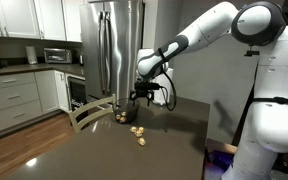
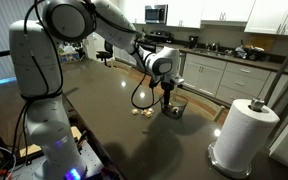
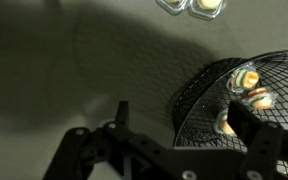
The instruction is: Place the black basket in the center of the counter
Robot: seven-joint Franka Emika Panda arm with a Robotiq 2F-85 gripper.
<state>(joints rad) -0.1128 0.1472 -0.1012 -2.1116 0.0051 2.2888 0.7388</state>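
The black basket of wire mesh sits near the far edge of the dark counter, with small tan lumps inside it. It also shows in the other exterior view. My gripper hangs right over it. In the wrist view the gripper is open. One finger is outside the basket and the other is inside, with the rim between them and untouched. The counter has loose tan lumps on it to the left of the basket.
Loose tan lumps lie on the counter beside the basket, also seen in the wrist view. A paper towel roll stands on the counter. A steel fridge and a chair back are beyond the counter's edge.
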